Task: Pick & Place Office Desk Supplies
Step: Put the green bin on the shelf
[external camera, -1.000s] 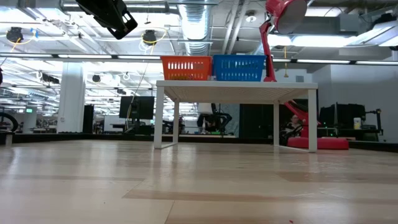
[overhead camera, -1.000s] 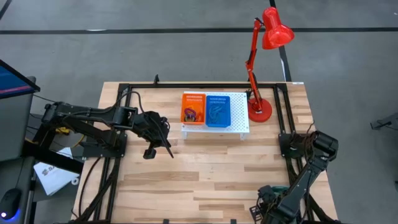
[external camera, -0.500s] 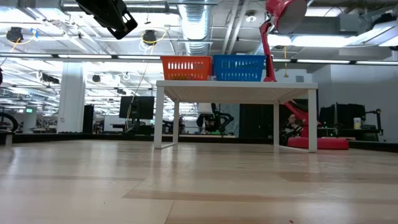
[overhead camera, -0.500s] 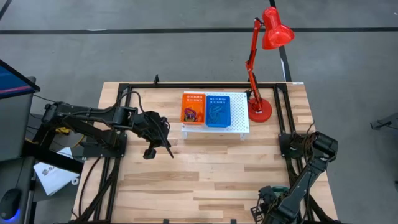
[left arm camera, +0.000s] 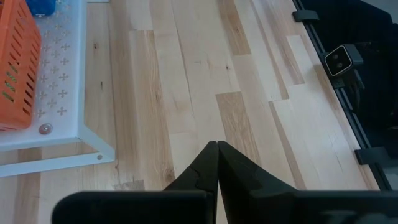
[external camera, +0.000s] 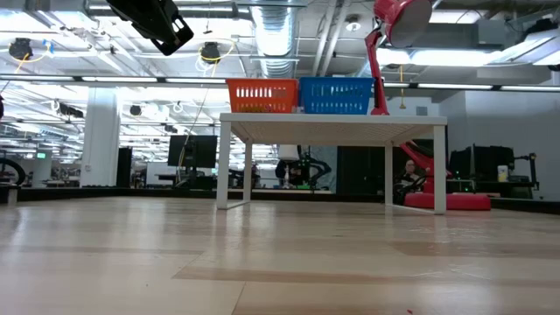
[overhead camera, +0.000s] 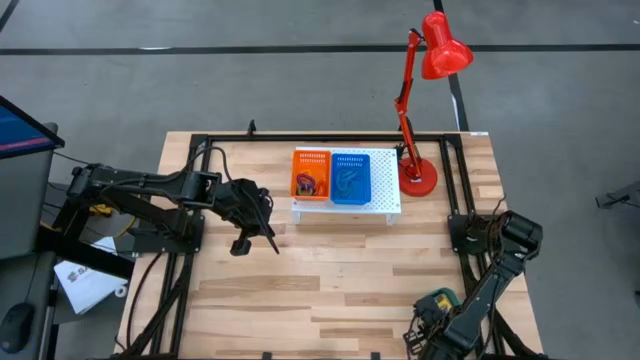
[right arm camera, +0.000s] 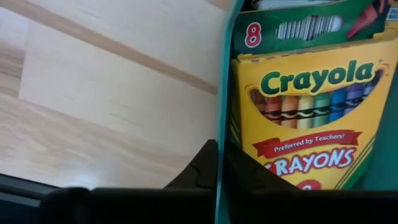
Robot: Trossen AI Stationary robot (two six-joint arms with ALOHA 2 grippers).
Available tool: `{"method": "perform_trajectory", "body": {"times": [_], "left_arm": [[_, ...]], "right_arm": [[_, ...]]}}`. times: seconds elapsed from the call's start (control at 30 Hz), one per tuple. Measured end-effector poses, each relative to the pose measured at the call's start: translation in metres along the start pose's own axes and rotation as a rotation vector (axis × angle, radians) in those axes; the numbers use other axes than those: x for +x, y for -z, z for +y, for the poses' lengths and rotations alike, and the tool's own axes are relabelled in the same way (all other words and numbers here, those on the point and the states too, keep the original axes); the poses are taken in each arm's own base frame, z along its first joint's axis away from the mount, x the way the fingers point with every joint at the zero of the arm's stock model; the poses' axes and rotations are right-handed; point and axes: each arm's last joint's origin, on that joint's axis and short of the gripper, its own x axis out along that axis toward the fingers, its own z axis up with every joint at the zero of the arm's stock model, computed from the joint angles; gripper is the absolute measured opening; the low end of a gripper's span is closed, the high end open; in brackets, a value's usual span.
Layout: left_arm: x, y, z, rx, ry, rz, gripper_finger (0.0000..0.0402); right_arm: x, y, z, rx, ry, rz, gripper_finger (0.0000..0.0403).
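Right wrist view — right claw (right arm camera: 217, 163) pinching rim of teal crayon container (right arm camera: 305, 106); left claw (left arm camera: 217, 163) pressed together

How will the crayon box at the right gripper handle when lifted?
The crayon box shows flat printed card faces, so it is probably stiff and light, but crushable. The print looks glossy, maybe a bit slippery. The right gripper seems shut on just the thin wall of the teal container holding it, so that may pivot. It is unlikely to roll.
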Motion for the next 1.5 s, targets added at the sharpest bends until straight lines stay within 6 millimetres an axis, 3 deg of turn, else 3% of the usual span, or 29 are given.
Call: {"method": "perform_trajectory", "body": {"times": [0.23,0.6,0.83,1.27,1.5], "left_arm": [[0.0,0.0,0.0,0.0,0.0,0.0,0.0],[0.0,0.003,0.0,0.02,0.001,0.031,0.0],[0.0,0.004,0.0,0.02,0.001,0.036,0.0],[0.0,0.003,0.0,0.021,0.001,0.03,0.0],[0.0,0.003,0.0,0.021,0.001,0.031,0.0]], "right_arm": [[-0.013,-0.012,0.007,-0.106,0.016,-0.067,0.0003],[-0.078,-0.02,0.018,-0.278,0.001,-0.238,0.0001],[-0.107,-0.039,0.018,-0.32,0.061,-0.311,0.0001],[-0.139,-0.12,0.023,-0.272,0.02,-0.352,0.0],[-0.161,-0.17,0.013,-0.243,-0.006,-0.333,0.0]]}}
